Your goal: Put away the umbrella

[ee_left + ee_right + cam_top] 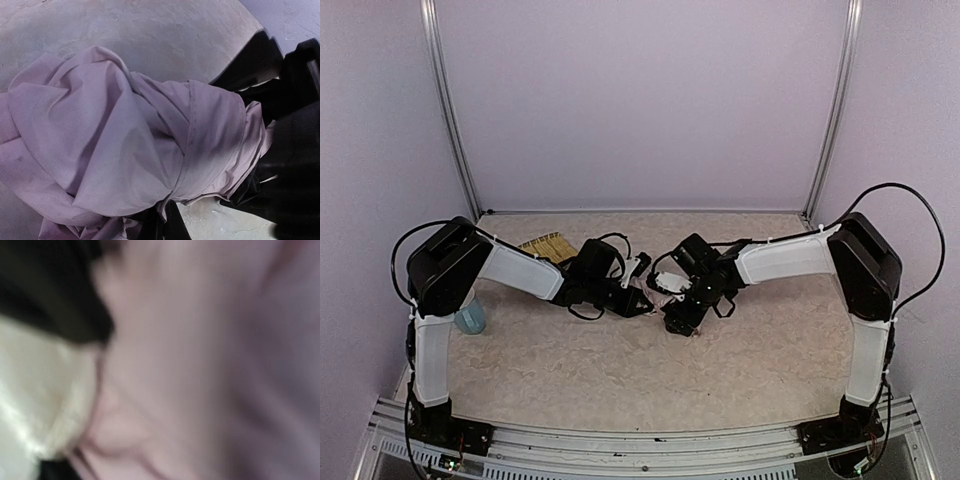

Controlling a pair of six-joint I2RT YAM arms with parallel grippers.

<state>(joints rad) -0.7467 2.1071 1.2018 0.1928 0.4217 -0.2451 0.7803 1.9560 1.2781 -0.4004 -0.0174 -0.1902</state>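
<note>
Top view looks down over the desk (620, 365) from behind; both wrist views crowd the umbrella (125, 140) closely.

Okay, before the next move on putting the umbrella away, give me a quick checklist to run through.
1. Pale pink folding umbrella gathered into a bundle: ok, though the fabric is crumpled.
2. Left gripper shut: ok. Whether it pinches the fabric: cannot tell.
3. Right gripper open or shut: cannot tell, its own view is blurred.
4. Room between the grippers: not ok, they crowd close together at the umbrella.
5. Woven bamboo tray free: cannot tell, the left arm partly hides it.
</note>
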